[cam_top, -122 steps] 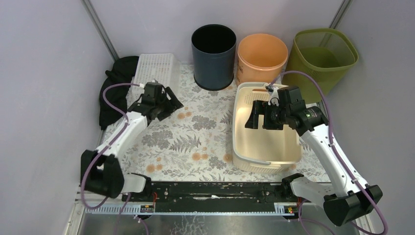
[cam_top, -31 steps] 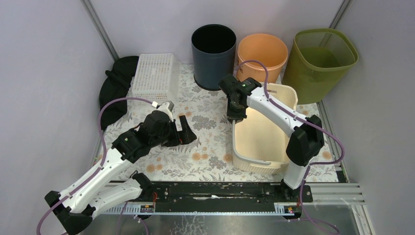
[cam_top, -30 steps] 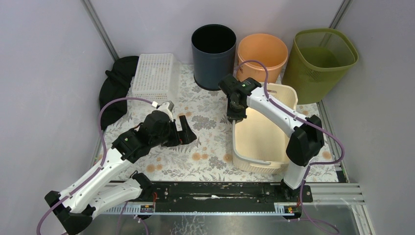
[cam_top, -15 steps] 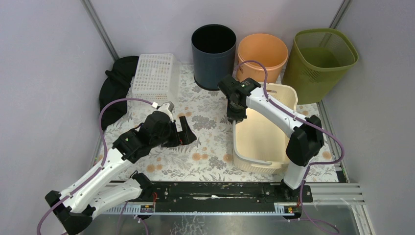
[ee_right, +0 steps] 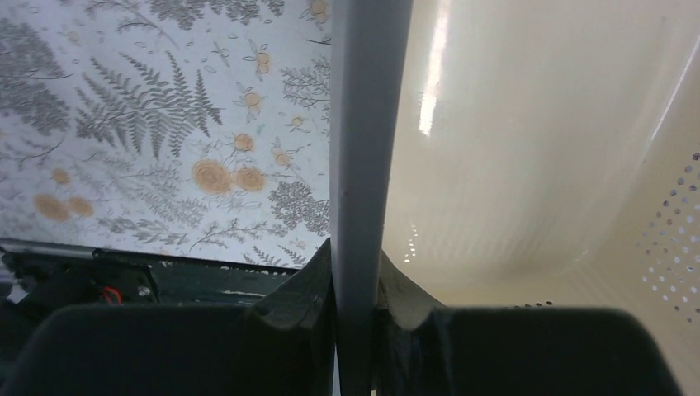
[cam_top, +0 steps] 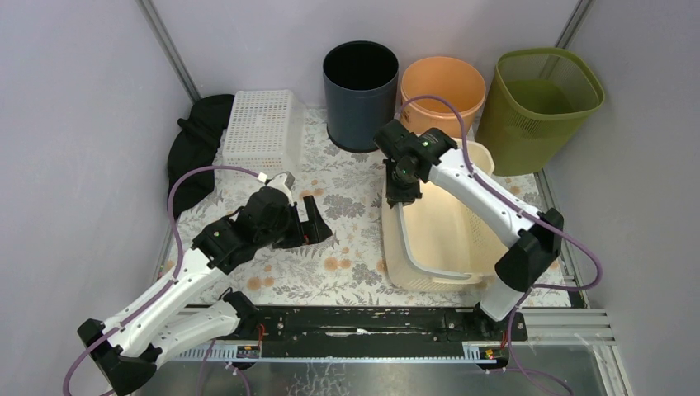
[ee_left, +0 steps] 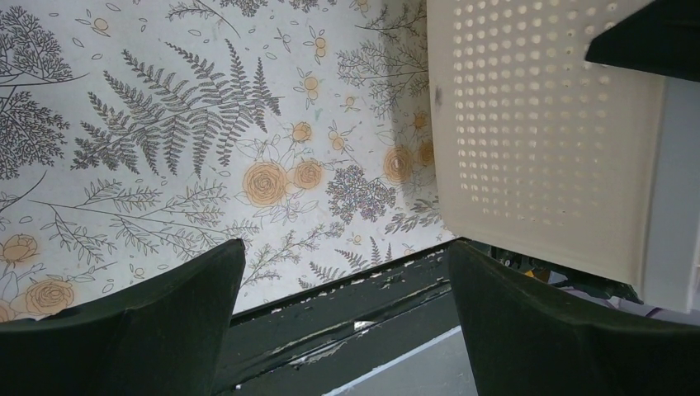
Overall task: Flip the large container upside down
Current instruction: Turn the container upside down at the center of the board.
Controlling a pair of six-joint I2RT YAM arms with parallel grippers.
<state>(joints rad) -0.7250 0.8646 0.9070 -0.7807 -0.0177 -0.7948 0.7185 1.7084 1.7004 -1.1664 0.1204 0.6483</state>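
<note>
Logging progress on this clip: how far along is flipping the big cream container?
Done: the right hand is clamped on the left rim of the container. In hand: that side looks lifted off the floral mat, so the container is tilting. Left: most of the turn, since its opening faces up. The left hand is open, touching nothing.

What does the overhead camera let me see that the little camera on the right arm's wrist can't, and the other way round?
Only the overhead view shows the dark bin, orange bin and green bin at the back, the white basket, the black cloth and the left gripper. Only the right wrist view shows, close up, the right gripper pinched on the rim of the cream container, one finger inside and one outside. Both show the container's smooth inside and the floral tablecloth beside it.
</note>
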